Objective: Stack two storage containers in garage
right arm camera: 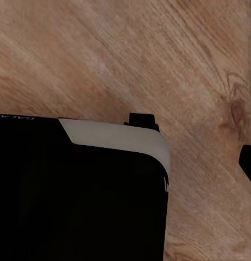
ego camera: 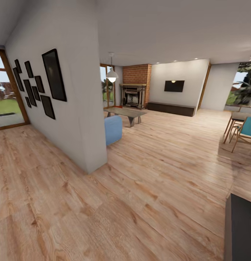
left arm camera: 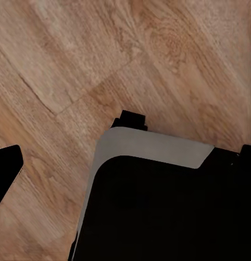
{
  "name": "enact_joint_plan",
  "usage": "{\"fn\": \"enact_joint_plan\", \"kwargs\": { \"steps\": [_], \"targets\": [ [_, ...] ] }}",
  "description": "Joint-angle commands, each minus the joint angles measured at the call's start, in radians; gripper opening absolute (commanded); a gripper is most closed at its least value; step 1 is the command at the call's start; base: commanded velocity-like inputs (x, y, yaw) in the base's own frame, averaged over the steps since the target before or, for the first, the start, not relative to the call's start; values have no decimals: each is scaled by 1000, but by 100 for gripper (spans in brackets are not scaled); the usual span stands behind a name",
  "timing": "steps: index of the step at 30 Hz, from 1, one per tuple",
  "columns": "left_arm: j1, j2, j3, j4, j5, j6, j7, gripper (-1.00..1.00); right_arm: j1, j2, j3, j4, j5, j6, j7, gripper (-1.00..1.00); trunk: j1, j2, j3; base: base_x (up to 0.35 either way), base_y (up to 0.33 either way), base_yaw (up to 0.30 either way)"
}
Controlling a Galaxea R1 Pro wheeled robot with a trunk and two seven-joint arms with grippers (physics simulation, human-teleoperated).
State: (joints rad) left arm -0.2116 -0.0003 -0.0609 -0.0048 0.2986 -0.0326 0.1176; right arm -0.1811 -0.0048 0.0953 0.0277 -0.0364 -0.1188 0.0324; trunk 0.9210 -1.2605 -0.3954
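- The head view looks across the living room (ego camera: 165, 119): a light wood plank floor (ego camera: 140, 188) runs back to a red brick fireplace (ego camera: 135, 87), with a dark screen (ego camera: 174, 86) on the pale wall beside it and a long low dark cabinet (ego camera: 171, 108) under that.
- A white partition wall (ego camera: 73, 90) stands at left, hung with a cluster of black picture frames (ego camera: 40, 83); past its end show a blue sofa arm (ego camera: 113, 129) and a low coffee table (ego camera: 126, 113), with a white pendant lamp (ego camera: 111, 75) hanging above.
- At right stand wooden chairs, one with a teal seat (ego camera: 246, 131), and a dark block cuts the lower right corner (ego camera: 241, 228) (I cannot tell what it is).
- Glazed doors at far left (ego camera: 5, 94) open on green lawn.
- The left wrist view faces straight down on the same plank floor (left arm camera: 76, 65), over a black body with a grey rim (left arm camera: 158, 149).
- The right wrist view gives a like picture: planks (right arm camera: 158, 54) and a black, grey-edged body (right arm camera: 117, 136) with faint letters at its edge, too small to read.
- Whether either pincer is open or closed, I cannot tell; only dark slivers sit at the frame edges.
- The two storage containers are somewhere out of sight.
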Motion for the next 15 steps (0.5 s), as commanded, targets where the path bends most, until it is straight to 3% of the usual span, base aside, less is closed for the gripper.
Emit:
{"fn": "enact_joint_plan", "kwargs": {
  "steps": [1, 15],
  "targets": [
    [0, 1, -7, 0, 8, -3, 2, 100, -1, 0, 8, 3, -3, -5, 3, 100, 1, -1, -1, 324, 0, -240],
    [0, 0, -7, 1, 8, -3, 2, 100, -1, 1, 14, 3, 6, 0, 2, 100, 1, -1, -1, 324, 0, -270]
  ]
}}
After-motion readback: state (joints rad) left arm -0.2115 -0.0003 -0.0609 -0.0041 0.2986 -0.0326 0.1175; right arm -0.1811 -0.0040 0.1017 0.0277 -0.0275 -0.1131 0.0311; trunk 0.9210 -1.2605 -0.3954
